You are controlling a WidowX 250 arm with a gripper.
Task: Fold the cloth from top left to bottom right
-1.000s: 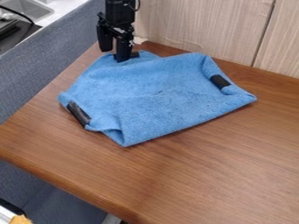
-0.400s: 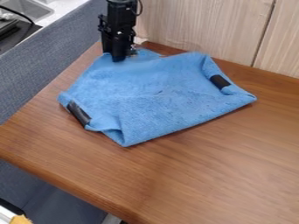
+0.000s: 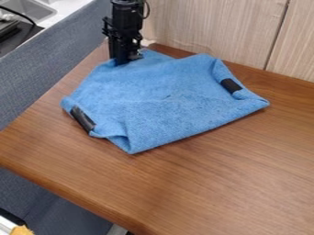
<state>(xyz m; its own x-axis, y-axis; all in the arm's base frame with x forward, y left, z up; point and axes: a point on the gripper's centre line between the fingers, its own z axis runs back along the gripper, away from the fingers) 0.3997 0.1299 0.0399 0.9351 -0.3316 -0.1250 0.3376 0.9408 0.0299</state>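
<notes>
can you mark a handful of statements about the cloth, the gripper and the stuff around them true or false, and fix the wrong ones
1. The blue fabric cloth lies on the brown wooden table. True.
2. The black two-finger gripper is at the lower right edge of the cloth. False: it is at the cloth's upper left part.
3. A black strip shows near the right end of the cloth. True.
4. The cloth is folded into a small, neat square. False: it lies broadly spread, with uneven edges.
5. The grey sink is at the lower right of the view. False: it is at the upper left.
</notes>
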